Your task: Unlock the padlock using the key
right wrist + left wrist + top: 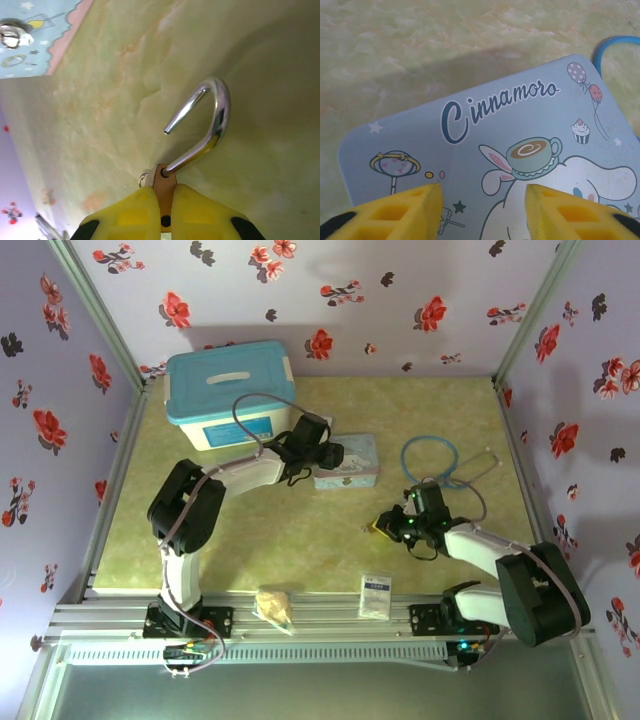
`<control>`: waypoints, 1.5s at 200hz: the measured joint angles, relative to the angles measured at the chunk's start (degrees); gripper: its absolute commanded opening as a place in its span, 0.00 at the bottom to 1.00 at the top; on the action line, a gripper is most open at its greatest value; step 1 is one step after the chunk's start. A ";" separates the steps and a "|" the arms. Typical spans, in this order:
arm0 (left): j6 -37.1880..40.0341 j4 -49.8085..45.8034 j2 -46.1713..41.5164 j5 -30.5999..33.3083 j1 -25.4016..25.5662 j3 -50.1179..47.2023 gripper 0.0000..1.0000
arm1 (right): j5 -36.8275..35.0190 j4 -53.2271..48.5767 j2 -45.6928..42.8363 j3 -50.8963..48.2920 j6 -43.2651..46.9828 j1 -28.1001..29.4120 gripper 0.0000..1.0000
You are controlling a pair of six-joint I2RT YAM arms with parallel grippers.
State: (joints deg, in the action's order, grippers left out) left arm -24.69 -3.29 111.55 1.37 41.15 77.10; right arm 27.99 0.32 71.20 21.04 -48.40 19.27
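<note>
While the right pincer (pixel 162 194) is clenched on the padlock (pixel 162 179), its two yellow fingers (pixel 132 215) press the brass body from either side, and the body stands edge-on between them. The shackle (pixel 221 107) is swung out: one leg sits in the body and the free end hangs clear of it in the air above the desk (pixel 280 540). A small silvery ring shows just beside the body on its left; what it belongs to cannot be told. The key cannot be made out.

Seen from above, the padlock is held right of centre on the desk, on the near side of the tin (pixel 347 468) and apart from it. Whether the padlock touches the desk surface cannot be told.

The left pincer (pixel 484 194) is released. Its fingers stand well apart over the pale blue lid of the tin, with only the printed lid between them. From above, the left arm reaches across to the tin, which lies flat near the middle of the desk.

Other items noted:
- A blue-lidded box (pixel 230 390) sits at the far left.
- A blue cable (pixel 430 455) loops just right of the tin.
- A white sachet (pixel 375 595) lies at the near edge between the arm bases.
</note>
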 measured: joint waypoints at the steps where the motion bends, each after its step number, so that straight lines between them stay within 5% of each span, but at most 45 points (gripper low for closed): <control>1: -0.02 -0.02 0.00 0.00 -0.02 0.00 0.52 | 0.02 -0.74 0.02 0.33 0.33 -0.15 0.11; 34: 0.04 -1.95 -0.44 -0.11 -0.39 0.68 0.57 | -2.82 -13.84 1.22 5.70 7.37 -1.66 0.42; 122: 0.44 -8.50 -11.63 0.11 -3.37 -0.20 0.59 | -8.50 -23.52 6.88 12.83 12.85 -1.25 0.42; 204: 0.17 -9.75 -20.46 0.61 -7.19 -15.96 0.59 | -8.66 -25.11 9.84 15.93 12.90 -0.59 0.46; 300: -0.46 -10.36 -22.08 0.81 -7.45 -17.29 0.59 | -12.15 -12.79 9.22 16.02 13.00 -0.48 0.44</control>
State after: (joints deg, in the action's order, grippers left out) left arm -25.15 -13.65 89.47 2.17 33.69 59.81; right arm 15.84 -12.47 80.42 37.06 -35.40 18.79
